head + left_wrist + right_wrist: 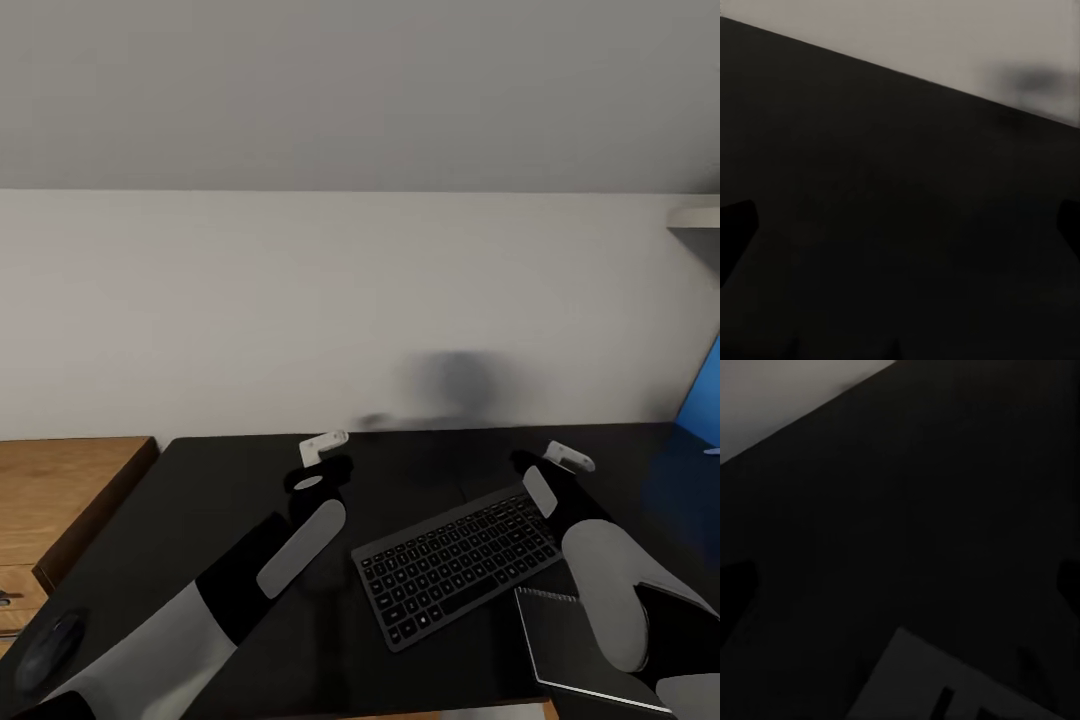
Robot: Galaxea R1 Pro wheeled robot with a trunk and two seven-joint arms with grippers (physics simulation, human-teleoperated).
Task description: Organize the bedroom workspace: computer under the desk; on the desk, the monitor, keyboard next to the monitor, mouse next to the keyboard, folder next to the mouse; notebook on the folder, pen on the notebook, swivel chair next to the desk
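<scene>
The black keyboard (452,565) lies at an angle in the middle of the glossy black desk (230,480). A dark notebook (560,650) with white page edges rests near the front right, partly under my right arm. The black mouse (50,645) sits by the desk's front left edge. My left gripper (325,455) hovers open over bare desk, behind and left of the keyboard. My right gripper (555,462) is open above the keyboard's far right corner (945,682). Both are empty. The monitor, computer, folder, pen and swivel chair are out of view.
A low light-wood unit (60,500) adjoins the desk's left end. A blue panel (702,395) stands at the far right under a white shelf (697,216). A pale wall (300,310) with a blurred dark smudge backs the desk.
</scene>
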